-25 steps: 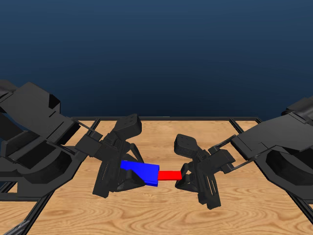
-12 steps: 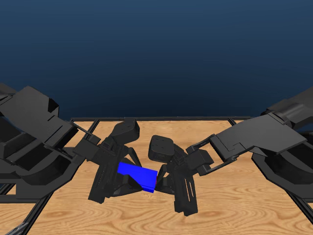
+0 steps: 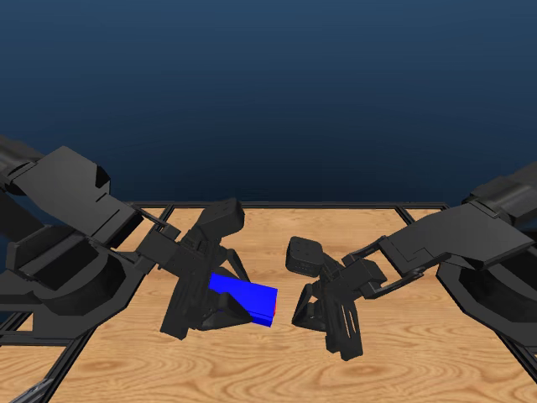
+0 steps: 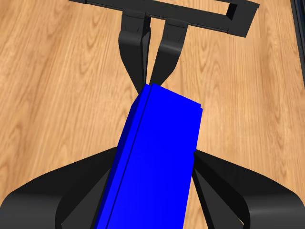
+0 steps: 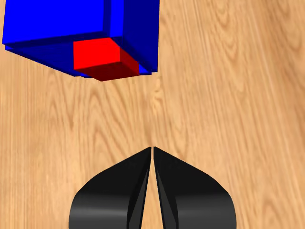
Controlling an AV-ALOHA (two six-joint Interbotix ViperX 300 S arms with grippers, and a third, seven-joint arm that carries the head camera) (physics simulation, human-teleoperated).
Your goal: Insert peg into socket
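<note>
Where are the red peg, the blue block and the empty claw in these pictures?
peg (image 5: pixel 97 55): right wrist view, its end face poking from the block.
socket (image 3: pixel 243 295): head view, its top face.
right gripper (image 5: pixel 152 155): right wrist view, between its closed fingertips.

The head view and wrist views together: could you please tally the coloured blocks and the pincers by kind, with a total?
Blue blocks: 1, the socket, held in the left pincer.
Red bars: 1, the peg, sunk into the socket with only its end showing.
Pincers: 2, counting the right pincer, closed on nothing.
Total: 4.
</note>
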